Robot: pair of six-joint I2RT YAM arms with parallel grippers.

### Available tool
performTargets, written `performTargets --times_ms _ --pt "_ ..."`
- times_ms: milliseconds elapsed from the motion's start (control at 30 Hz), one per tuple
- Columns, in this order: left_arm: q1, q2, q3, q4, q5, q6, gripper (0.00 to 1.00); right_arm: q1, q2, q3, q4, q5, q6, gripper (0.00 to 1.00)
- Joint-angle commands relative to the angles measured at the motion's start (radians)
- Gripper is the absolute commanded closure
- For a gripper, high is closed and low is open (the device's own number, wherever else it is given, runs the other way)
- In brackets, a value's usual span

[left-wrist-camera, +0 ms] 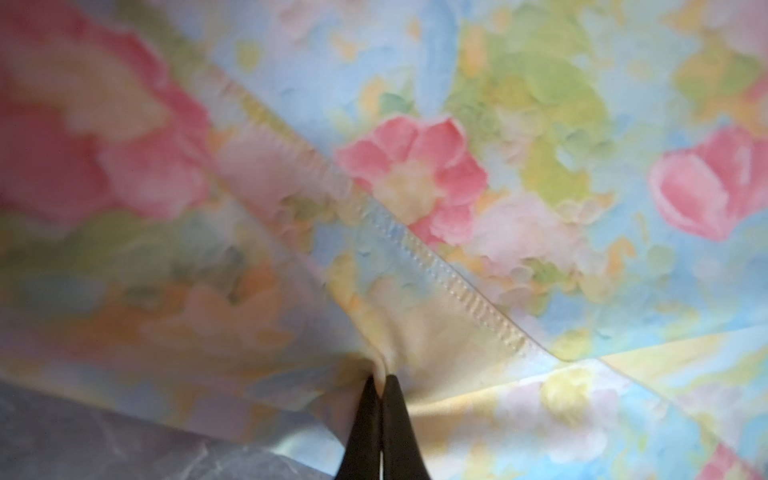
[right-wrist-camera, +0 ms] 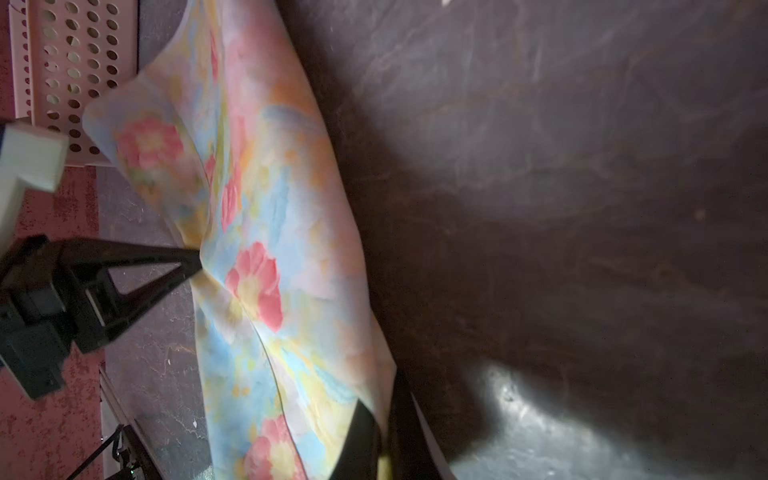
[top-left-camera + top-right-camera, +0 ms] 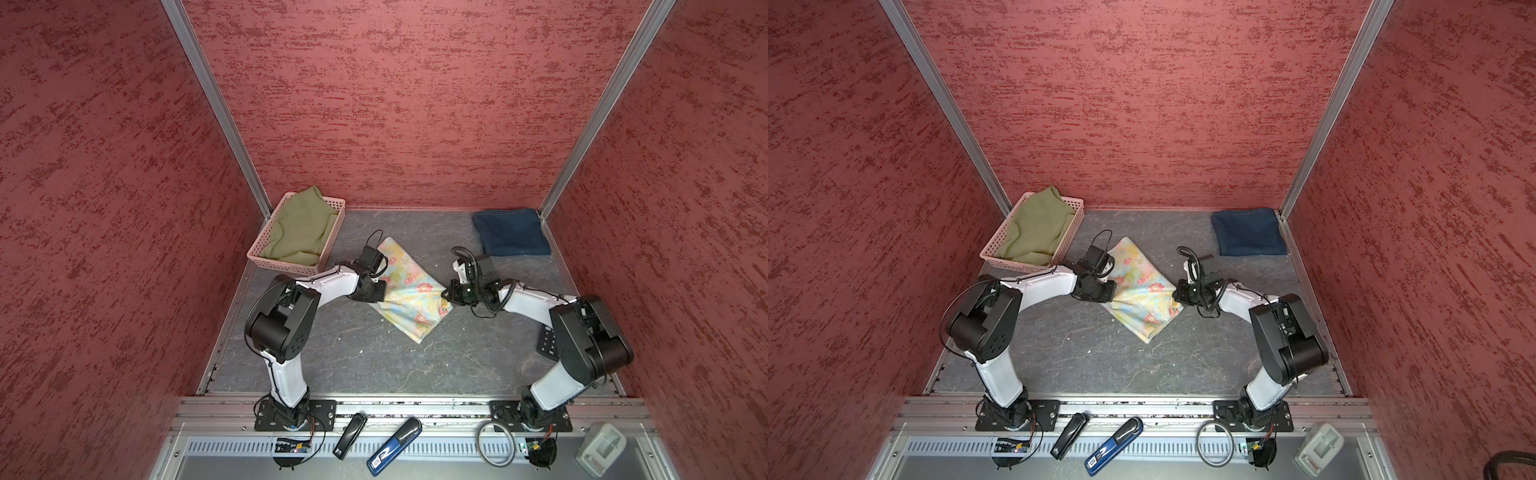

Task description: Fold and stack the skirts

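The pastel floral skirt point(image 3: 409, 286) point(image 3: 1142, 291) lies partly folded, as a diamond, in the middle of the grey table. My left gripper point(image 3: 384, 294) point(image 3: 1113, 291) is shut on its left edge; the left wrist view shows the tips point(image 1: 380, 378) pinching a pucker of the cloth point(image 1: 415, 187). My right gripper point(image 3: 444, 295) point(image 3: 1174, 297) is shut on the skirt's right corner point(image 2: 270, 249), jaws point(image 2: 384, 399) closed over the fabric. The olive green skirt point(image 3: 299, 228) point(image 3: 1034, 228) sits crumpled in the basket. A folded denim skirt point(image 3: 511, 232) point(image 3: 1248, 232) lies at the back right.
The pink perforated basket point(image 3: 286, 266) point(image 3: 1017, 262) point(image 2: 75, 62) stands at the back left, close to the left arm. A black keypad point(image 3: 548, 340) lies under the right arm. Two staplers point(image 3: 351, 434) point(image 3: 395, 446), a cable ring point(image 3: 494, 444) and a grey dispenser point(image 3: 600, 446) lie on the front rail. Red walls enclose three sides.
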Motion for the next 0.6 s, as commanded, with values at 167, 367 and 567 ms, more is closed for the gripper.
performTargets --times_ms 167,367,567 --pt "-0.211 -0.15 -0.143 -0.055 -0.038 -0.178 1.0 -0.096 0.251 0.371 -0.132 0.111 -0.158 0.82" --pt "-0.263 -0.243 -0.155 -0.078 -0.096 -0.232 0.62 -0.127 0.323 0.629 -0.213 0.155 -0.197 0.16" --pt "-0.162 -0.334 -0.105 -0.055 -0.098 -0.177 0.05 -0.157 0.091 0.448 -0.219 0.178 -0.166 0.13"
